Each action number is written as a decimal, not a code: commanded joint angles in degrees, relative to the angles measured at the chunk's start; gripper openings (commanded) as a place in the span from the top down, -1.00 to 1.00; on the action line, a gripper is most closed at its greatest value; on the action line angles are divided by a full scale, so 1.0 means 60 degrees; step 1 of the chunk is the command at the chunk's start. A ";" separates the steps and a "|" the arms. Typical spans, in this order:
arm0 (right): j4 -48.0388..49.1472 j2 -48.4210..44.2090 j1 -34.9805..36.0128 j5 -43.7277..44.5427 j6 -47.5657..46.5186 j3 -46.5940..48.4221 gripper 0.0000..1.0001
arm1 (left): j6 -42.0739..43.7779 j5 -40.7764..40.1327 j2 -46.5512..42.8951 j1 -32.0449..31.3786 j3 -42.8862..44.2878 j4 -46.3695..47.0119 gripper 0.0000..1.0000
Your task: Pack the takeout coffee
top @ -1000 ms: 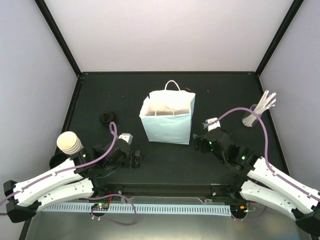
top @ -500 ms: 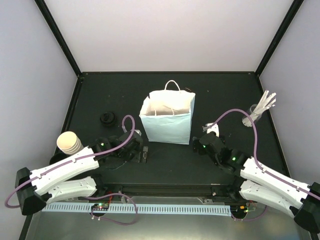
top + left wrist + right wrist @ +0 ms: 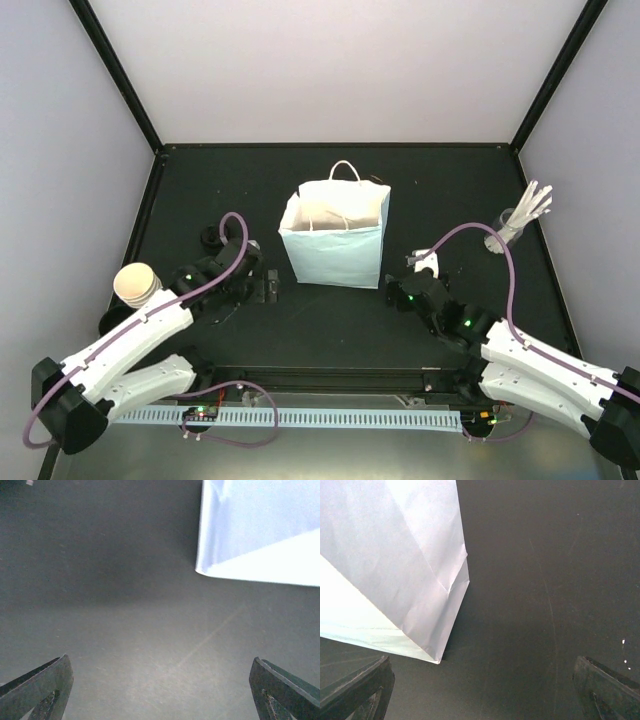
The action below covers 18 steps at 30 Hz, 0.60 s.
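Both sets of jaws wide apart and empty, the left gripper [image 3: 268, 288] and right gripper [image 3: 396, 292] flank the paper bag [image 3: 335, 240]; the stacked cream cups [image 3: 138, 285] stand upright at the left edge of the table [image 3: 330, 325], leftward of the nearer left gripper, which points away
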 commanded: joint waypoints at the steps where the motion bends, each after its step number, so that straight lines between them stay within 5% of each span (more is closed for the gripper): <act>1: 0.0387 -0.0076 -0.0031 0.0087 0.0154 -0.0122 -1.00 | 0.1318 -0.0168 0.0039 0.1188 0.0749 -0.0539 -0.97; 10: 0.0365 0.0034 -0.0033 0.0126 0.0250 -0.0108 -1.00 | 0.2823 -0.0902 0.0814 0.3748 0.2035 -0.1270 -0.96; 18: 0.0264 -0.0029 -0.0031 0.0212 0.0386 -0.0107 -1.00 | 0.3460 -0.1124 0.2645 0.4753 0.3352 -0.1436 -0.67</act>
